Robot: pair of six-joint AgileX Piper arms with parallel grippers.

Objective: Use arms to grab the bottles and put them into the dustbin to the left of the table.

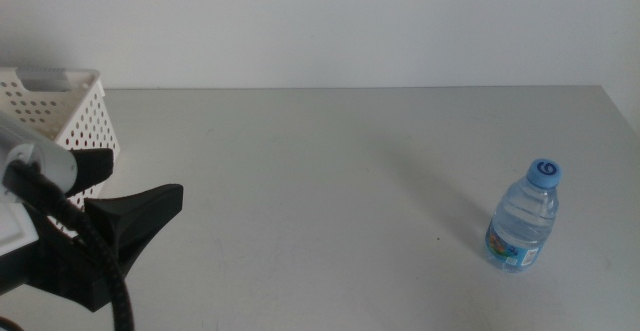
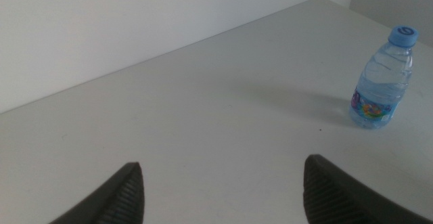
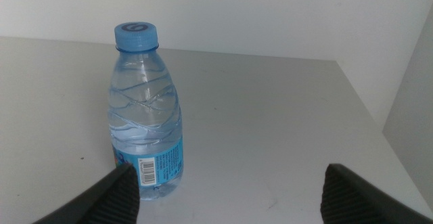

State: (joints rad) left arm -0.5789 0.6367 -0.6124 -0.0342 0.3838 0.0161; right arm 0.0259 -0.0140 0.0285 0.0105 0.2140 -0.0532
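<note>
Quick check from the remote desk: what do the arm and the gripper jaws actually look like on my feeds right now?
Middle view shows the left gripper as matte black, tapering to a point, on a white-cased arm with a black cable looping beside it. In the left wrist view its jaws are dark with fine ribbing. The right gripper shows two similar dark ribbed jaw tips. No markings are visible.
</note>
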